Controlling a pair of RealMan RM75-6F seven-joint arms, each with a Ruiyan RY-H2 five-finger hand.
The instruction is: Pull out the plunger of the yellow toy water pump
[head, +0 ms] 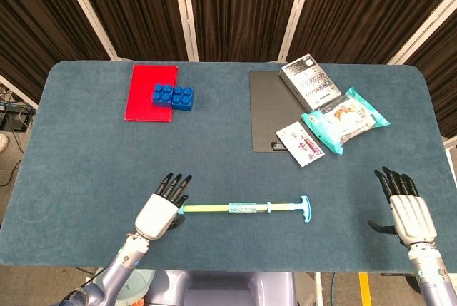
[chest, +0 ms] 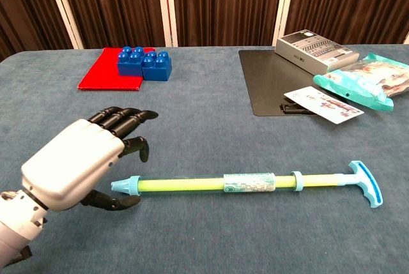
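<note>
Both hands are spread and hold nothing: left hand (head: 162, 206) beside the yellow toy water pump (head: 243, 208) nozzle, near the table (head: 214, 142) front edge; right hand (head: 407, 210) at the front right corner.

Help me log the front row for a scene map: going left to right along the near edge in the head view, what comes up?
Left hand → yellow toy water pump with blue T-handle → right hand.

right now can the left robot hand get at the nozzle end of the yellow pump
Probably yes. The left robot hand is open beside the pump, its fingers apart around the blue nozzle tip, with it between thumb and fingers. The chest view cannot settle whether it already touches.
</note>
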